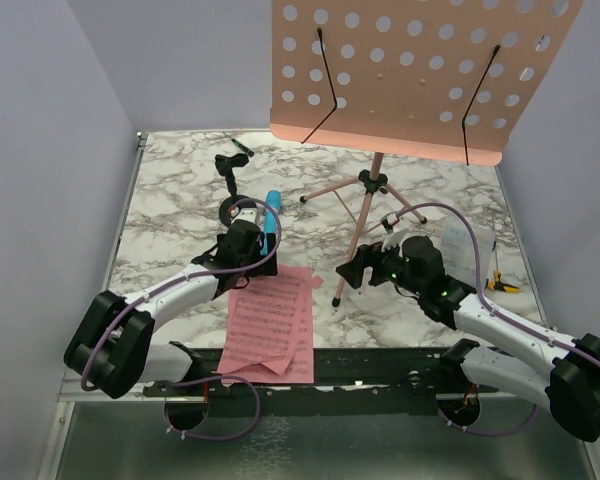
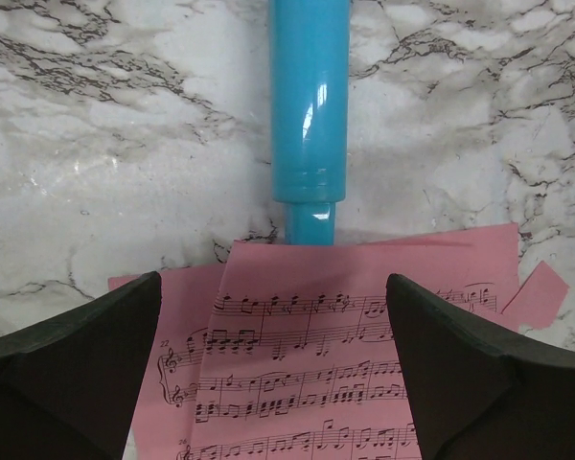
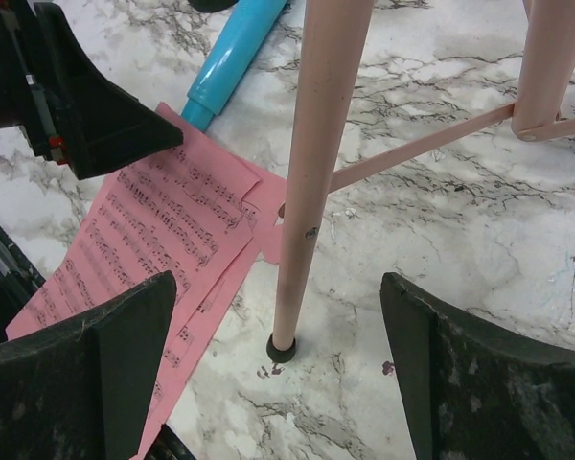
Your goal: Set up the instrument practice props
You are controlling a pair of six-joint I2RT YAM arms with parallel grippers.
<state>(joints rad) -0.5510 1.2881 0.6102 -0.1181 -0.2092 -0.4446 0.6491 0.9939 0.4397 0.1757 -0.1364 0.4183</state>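
The salmon-pink music stand (image 1: 420,70) stands at the back on thin tripod legs (image 1: 365,215). Two pink sheet-music pages (image 1: 272,322) lie overlapped on the marble table (image 1: 180,200). The light-blue stick (image 1: 271,222) lies flat, its near end tucked under the pages' far edge (image 2: 310,115). My left gripper (image 1: 248,252) is open and empty over the pages' top edge (image 2: 307,364). My right gripper (image 1: 365,268) is open, its fingers either side of the stand's near leg (image 3: 307,192), whose foot (image 3: 282,347) rests on the table. The pages and stick also show in the right wrist view (image 3: 163,240).
A black clip-like holder (image 1: 230,172) and a dark pen (image 1: 242,147) lie at the back left. A clear plastic piece (image 1: 470,248) and a small yellow item (image 1: 502,286) sit at the right. Grey walls close in both sides.
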